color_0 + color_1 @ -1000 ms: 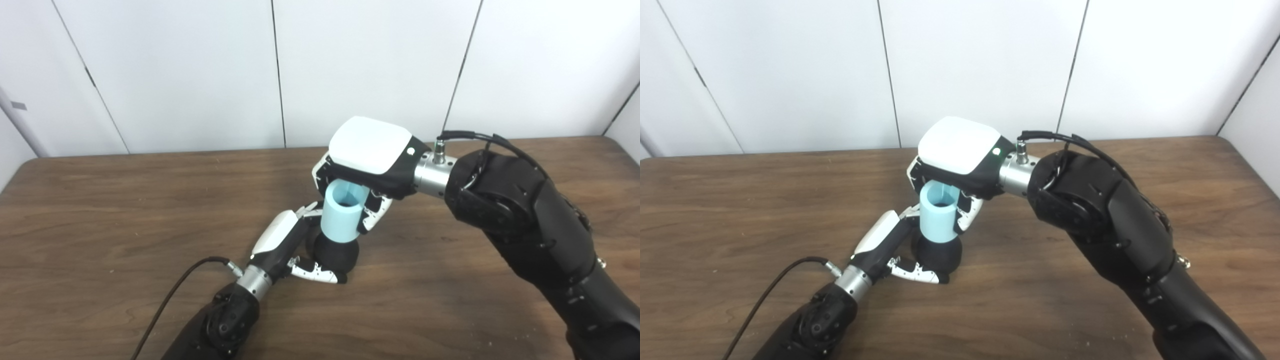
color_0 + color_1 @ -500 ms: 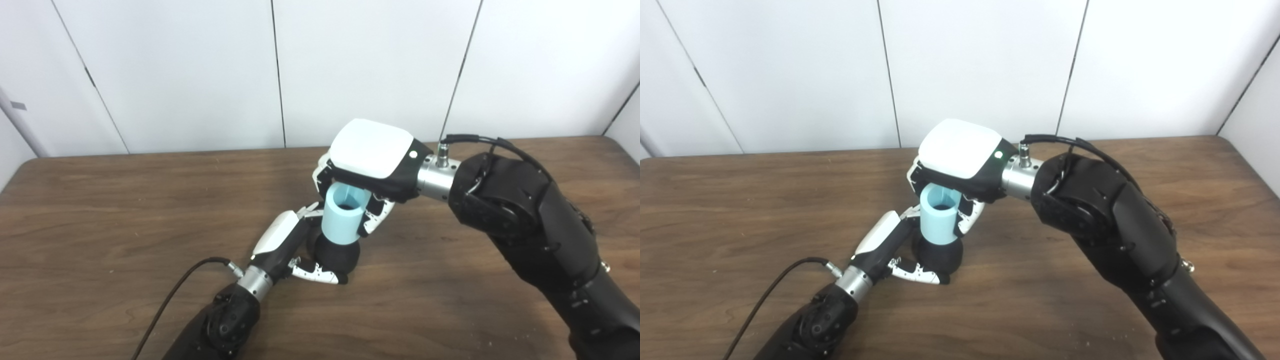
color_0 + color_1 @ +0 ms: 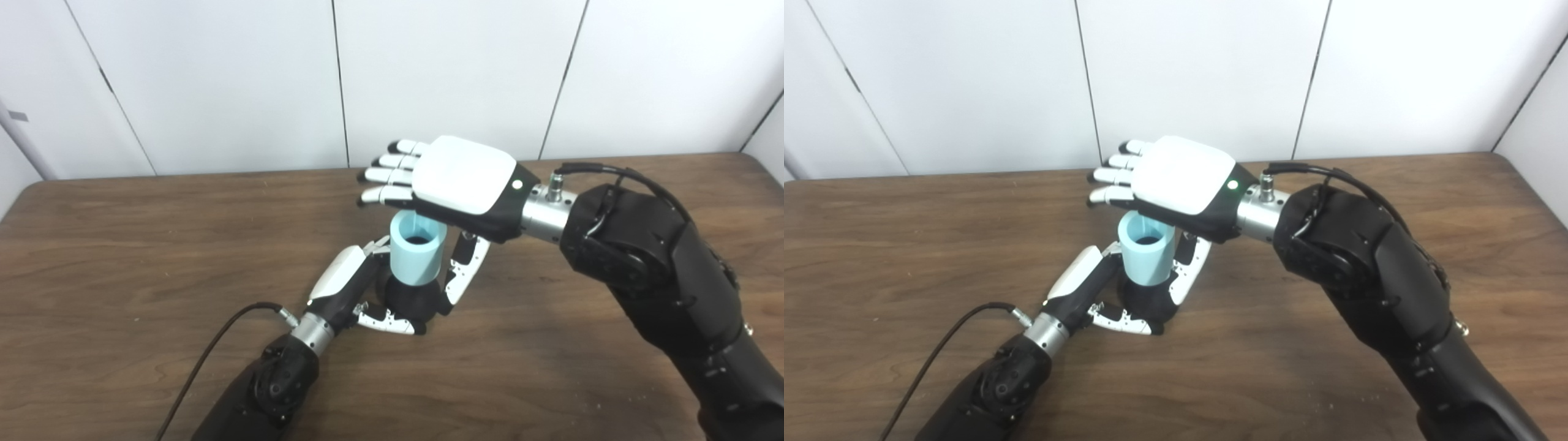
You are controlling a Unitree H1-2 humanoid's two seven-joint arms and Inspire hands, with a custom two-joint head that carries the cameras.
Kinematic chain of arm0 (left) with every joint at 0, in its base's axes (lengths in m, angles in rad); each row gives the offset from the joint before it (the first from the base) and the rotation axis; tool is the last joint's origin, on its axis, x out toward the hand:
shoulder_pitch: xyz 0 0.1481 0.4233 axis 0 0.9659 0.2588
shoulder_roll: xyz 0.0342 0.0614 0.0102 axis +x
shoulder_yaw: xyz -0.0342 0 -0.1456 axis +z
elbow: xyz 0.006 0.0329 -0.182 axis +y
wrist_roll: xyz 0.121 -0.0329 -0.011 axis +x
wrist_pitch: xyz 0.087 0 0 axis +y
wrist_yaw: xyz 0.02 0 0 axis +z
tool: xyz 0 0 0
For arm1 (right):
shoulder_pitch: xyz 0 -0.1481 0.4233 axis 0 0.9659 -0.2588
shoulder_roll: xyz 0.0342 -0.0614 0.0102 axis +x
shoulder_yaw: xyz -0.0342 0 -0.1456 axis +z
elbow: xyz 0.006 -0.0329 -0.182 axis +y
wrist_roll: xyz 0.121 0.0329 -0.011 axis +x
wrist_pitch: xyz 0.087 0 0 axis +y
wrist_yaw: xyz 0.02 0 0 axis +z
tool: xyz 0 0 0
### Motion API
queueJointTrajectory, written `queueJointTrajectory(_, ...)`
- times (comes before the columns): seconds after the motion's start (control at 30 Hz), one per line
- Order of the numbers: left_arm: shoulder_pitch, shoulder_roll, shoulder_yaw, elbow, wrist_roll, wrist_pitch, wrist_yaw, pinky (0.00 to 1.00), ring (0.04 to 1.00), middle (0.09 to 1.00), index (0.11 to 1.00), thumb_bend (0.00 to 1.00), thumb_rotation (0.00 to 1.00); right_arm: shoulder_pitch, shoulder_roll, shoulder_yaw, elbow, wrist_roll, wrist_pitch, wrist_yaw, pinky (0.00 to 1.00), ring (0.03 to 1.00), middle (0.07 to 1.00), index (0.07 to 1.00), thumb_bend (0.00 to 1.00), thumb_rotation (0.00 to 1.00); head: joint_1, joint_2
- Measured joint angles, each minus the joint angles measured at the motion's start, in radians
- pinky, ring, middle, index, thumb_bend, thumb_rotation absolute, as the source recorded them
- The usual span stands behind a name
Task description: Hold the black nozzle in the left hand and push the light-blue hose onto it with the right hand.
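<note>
While the left hand [image 3: 358, 294] lies low on the brown wooden table [image 3: 122, 245], its fingers and thumb are wrapped around the black nozzle [image 3: 411, 301], grasping it at the bulbous base; a white-and-black thumb segment curls across the nozzle's near side, touching it; the nozzle stands upright on the table surface, near the middle of the table. Seated on top of the nozzle is the light-blue hose [image 3: 416, 255], a short upright cylinder with its open end facing up and a dark hollow visible inside; its lower end meets the nozzle's dark body with no gap that can be seen; how far the nozzle reaches inside the hose cannot be told.

Right hand [image 3: 450, 184] is above the hose, palm down, white back plate up; its fingers [image 3: 386, 177] are stretched out flat and spread toward the left of the picture, holding nothing, released; its thumb [image 3: 464, 272] hangs down just beside the hose's right side, reaching toward the nozzle; whether the thumb touches either piece cannot be told; the palm sits over the far rim of the hose, contact unclear. A green light shows on the right wrist end of the hand; a black cable [image 3: 591, 168] loops from the silver wrist connector over the right forearm; another black cable [image 3: 214, 355] trails from the left wrist across the table toward the bottom edge. White wall panels [image 3: 214, 79] stand behind the table.
</note>
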Motion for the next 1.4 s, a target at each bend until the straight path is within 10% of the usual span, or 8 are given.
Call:
queueJointTrajectory(0.77,0.001,-0.001,0.000,-0.002,0.000,0.002,-0.001,1.00,0.964,0.812,0.483,0.50,0.08,0.115,0.018,-0.046,-0.047,-0.001,0.058,0.003,1.00,1.000,1.000,1.000,1.00,0.65,0.003,0.003)
queueJointTrajectory(1.4,0.002,-0.001,-0.001,-0.003,0.000,0.004,-0.001,1.00,0.964,0.812,0.483,0.50,0.08,0.214,-0.018,-0.055,0.011,0.043,-0.168,-0.171,1.00,1.000,1.000,1.000,1.00,0.64,0.008,0.003)
